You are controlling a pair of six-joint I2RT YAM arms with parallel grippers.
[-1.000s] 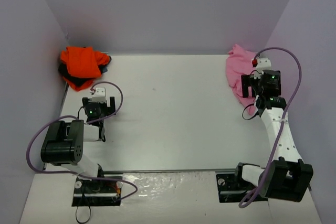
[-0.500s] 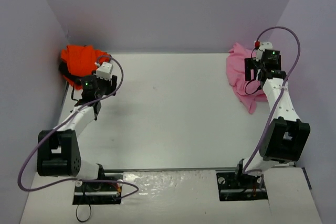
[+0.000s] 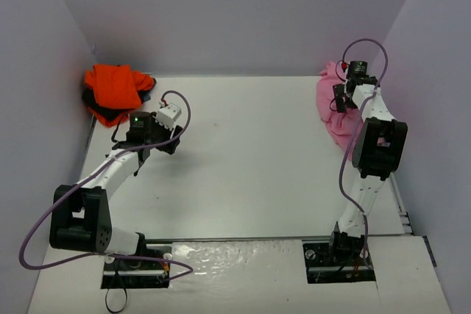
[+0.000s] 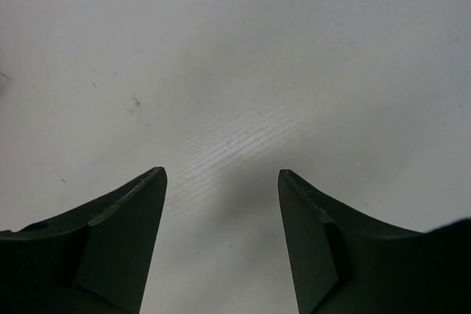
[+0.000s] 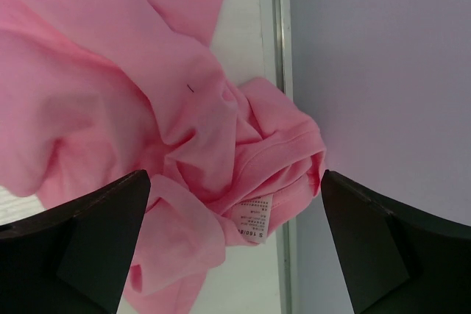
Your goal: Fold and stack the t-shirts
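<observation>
Now: the pink t-shirt (image 3: 333, 108) lies crumpled in the far right corner of the table (image 3: 243, 159), bunched against the side wall (image 5: 383, 71), with nothing folded. The right wrist view shows heaped folds and a white care label (image 5: 254, 223) turned outward at one hem (collar or side seam, cannot tell). The right gripper (image 5: 234, 182) hovers directly above this heap, jaws spread wide, no cloth between them.

The orange t-shirt (image 3: 112, 84) sits in the far left corner on top of a dark t-shirt (image 3: 103, 114). Both are loosely lumped, and only the dark one's edges show. The left gripper (image 4: 221, 176) is over bare table, near that pile but apart from it; jaws apart, empty.

Step in hand, as I judge it: picking up the pink shirt to bring it to the open middle for spreading. The task looks to be at its start, with no shirt flat, folded or stacked.

Next move calls for:
- lowering the right gripper onto a raised ridge of cloth;
- closing near a hem or shoulder, on a single layer if possible;
- drawing the shirt away from the wall, which sits close on the outer finger's side and leaves little room there.

The left gripper is likely needed on a second corner to spread the shirt flat.
</observation>
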